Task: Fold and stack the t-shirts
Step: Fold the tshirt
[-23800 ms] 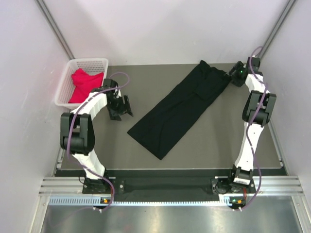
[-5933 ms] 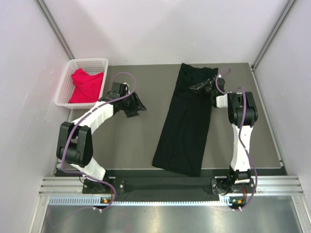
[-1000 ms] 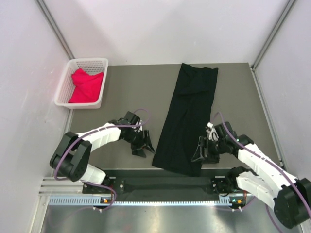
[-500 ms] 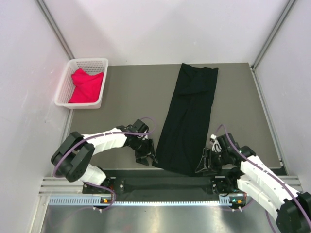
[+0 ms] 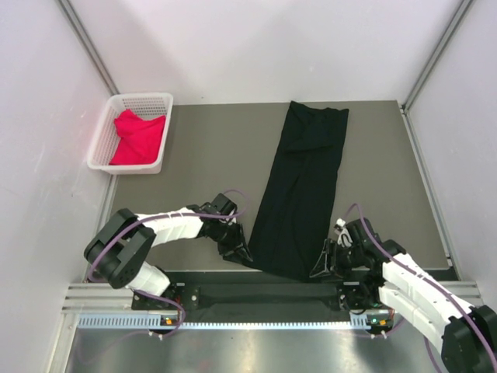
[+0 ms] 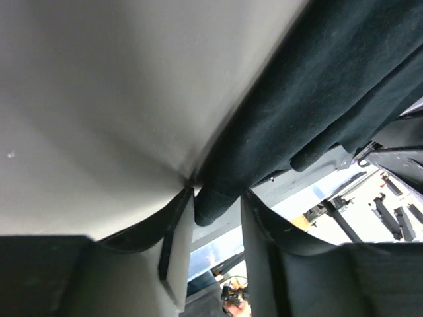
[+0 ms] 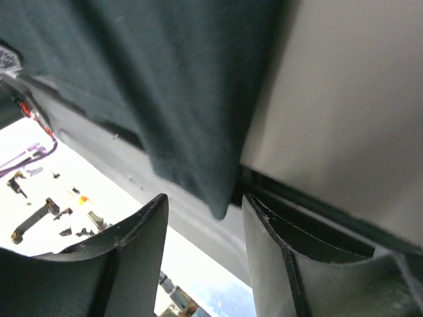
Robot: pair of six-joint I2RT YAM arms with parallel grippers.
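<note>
Grey surface carries the black t-shirt, laid as a long flat strip with its near hem overhanging the edge. The cloth is soft, light and limp, so it will probably sag unless taken at both near hem corners. Left fingers bracket its near-left corner with cloth filling the gap; a pinch cannot be confirmed. Right fingers stand spread around its near-right corner. Far left of it, the red-pink t-shirt lies crumpled in a basket.
</note>
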